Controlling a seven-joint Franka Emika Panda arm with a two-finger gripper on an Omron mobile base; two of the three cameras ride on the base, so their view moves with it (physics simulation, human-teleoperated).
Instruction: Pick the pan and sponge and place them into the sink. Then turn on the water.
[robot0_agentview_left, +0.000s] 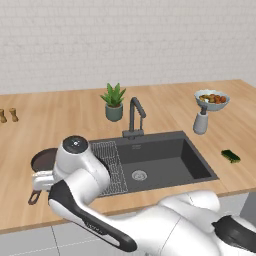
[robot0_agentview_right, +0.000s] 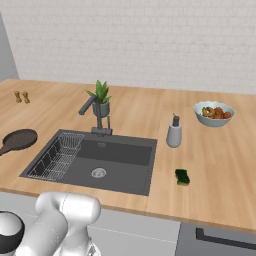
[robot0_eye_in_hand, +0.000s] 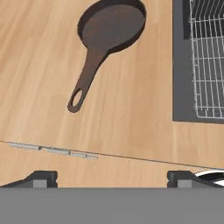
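Wood: the counter (robot0_agentview_right: 210, 165) is pale timber and carries everything here, with a white brick wall behind.
Pan: the dark brown pan (robot0_eye_in_hand: 111, 26) lies flat on the counter just left of the sink, its long handle ending in a hanging loop; in the hand view the handle points down and left toward the counter's front edge.
Sink: the dark grey sink (robot0_agentview_right: 117, 160) is sunk into the counter, with a round metal drain (robot0_agentview_right: 98, 173) in its floor and a wire rack (robot0_agentview_right: 57, 155) on its left side.
Sponge: the dark green sponge (robot0_agentview_right: 182, 176) sits on the counter right of the sink, near the front edge, well apart from the pan.
Faucet: the grey gooseneck faucet (robot0_agentview_left: 134, 116) stands behind the sink.
Fingers: the fingers (robot0_eye_in_hand: 111, 177) are spread wide with nothing between them, above the counter's front edge, short of the pan's handle and clear of it.
Others: a potted plant (robot0_agentview_left: 114, 102) behind the faucet; a soap dispenser (robot0_agentview_right: 174, 132) and a bowl (robot0_agentview_right: 214, 113) of fruit to the right; two small shakers (robot0_agentview_left: 8, 115) far left.
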